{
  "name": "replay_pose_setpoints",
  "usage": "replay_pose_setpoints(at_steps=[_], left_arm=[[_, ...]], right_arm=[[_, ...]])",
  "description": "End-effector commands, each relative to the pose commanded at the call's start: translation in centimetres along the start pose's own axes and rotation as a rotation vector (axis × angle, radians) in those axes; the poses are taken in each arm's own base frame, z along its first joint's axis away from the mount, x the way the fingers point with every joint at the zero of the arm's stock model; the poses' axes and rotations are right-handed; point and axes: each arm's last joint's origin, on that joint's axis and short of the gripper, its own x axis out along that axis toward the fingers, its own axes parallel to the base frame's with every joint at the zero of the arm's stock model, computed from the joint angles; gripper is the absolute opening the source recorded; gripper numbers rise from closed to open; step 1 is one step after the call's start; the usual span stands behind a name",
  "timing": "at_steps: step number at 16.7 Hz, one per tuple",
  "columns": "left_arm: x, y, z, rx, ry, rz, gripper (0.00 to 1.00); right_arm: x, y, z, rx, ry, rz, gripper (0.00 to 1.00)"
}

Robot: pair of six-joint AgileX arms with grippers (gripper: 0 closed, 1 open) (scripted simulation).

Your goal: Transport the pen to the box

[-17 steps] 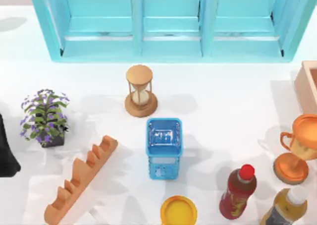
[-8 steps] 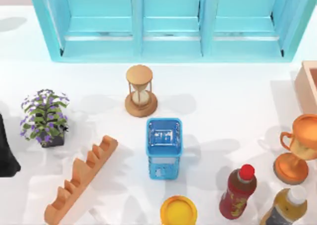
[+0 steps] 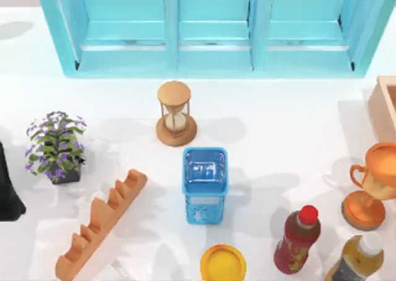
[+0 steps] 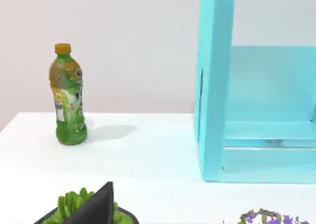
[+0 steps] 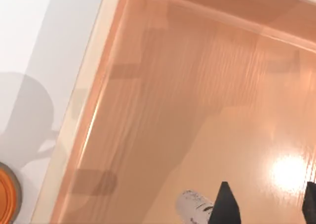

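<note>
Reddish-brown wood grain, the floor of the box (image 5: 197, 110), lies straight below the right tool (image 5: 266, 206). Its two dark fingertips stand apart, and the silver-grey end of the pen (image 5: 195, 206) shows just beside one of them. Whether the fingers are pressing the pen or it already lies loose on the floor I cannot tell. In the top view the box (image 3: 385, 104) sits at the surface's right edge.

The step in hand looks like the release over the box. To do it well, I would let go with the pen low and well inside, then lift straight up so the fingers do not drag it.

The pale tan wall (image 5: 84, 115) runs well off to one side of the tool, with an orange trophy base (image 5: 7, 194) beyond it on the surface. There is plenty of open floor around the tool.

The left tool (image 4: 94, 209) is parked by a green potted plant (image 4: 69, 204), its state unclear.
</note>
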Motion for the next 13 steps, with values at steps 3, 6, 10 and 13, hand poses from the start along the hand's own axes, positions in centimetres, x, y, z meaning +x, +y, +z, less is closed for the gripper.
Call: replay_pose_setpoints(at_steps=[3, 6, 10, 13], left_arm=[[0.0, 0.0, 0.0, 0.0, 0.0, 0.0, 1.0], [0.0, 0.0, 0.0, 0.0, 0.0, 0.0, 1.0], [0.0, 0.0, 0.0, 0.0, 0.0, 0.0, 1.0], [0.0, 0.0, 0.0, 0.0, 0.0, 0.0, 1.0]], right_arm=[[0.0, 0.0, 0.0, 0.0, 0.0, 0.0, 0.68], [0.0, 0.0, 0.0, 0.0, 0.0, 0.0, 0.9], [0.0, 0.0, 0.0, 0.0, 0.0, 0.0, 1.0], [0.0, 0.0, 0.0, 0.0, 0.0, 0.0, 1.0]])
